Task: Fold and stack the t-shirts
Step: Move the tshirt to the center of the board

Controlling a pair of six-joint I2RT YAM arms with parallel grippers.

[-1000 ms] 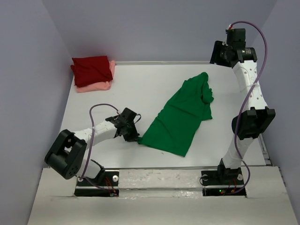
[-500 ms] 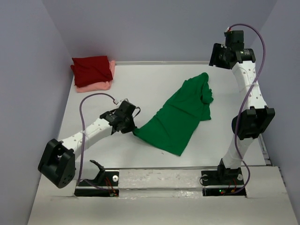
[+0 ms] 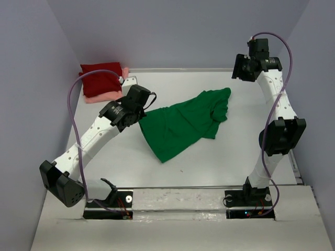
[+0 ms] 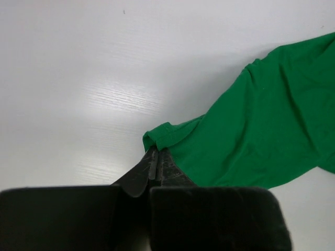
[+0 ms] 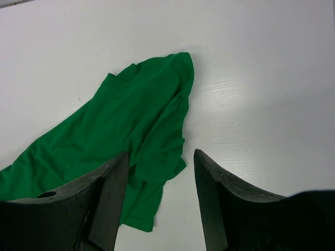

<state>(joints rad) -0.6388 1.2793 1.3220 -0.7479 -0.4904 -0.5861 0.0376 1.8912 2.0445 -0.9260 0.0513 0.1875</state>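
The left hand [image 3: 141, 114] is fully closed, its jaws pressed together on a hemmed corner of the green t-shirt [image 3: 180, 125]. In the left wrist view the left hand [image 4: 155, 162] nips a small fold of that hem right at the tips, and the green t-shirt [image 4: 261, 125] fans out from the pinch toward the right.

From above, the shirt lies crumpled and unfolded in the middle of the white surface [image 3: 209, 157]. It stretches from the left hand across to a bunched end at the far right. Its lower point hangs toward the near edge.

The right hand [image 3: 246, 68] sits high over the far right corner with its jaws about half open and nothing between them. It is clear of the cloth. Its own camera looks down past the right hand [image 5: 159, 193] at the bunched end of the green t-shirt [image 5: 131, 120], which lies on the surface [image 5: 261, 78] below and to the left.

In the far left corner, the dark red t-shirt [image 3: 98, 78] lies folded on top of the folded salmon pink t-shirt [image 3: 98, 98]. That stack is near the left hand but apart from the green cloth.
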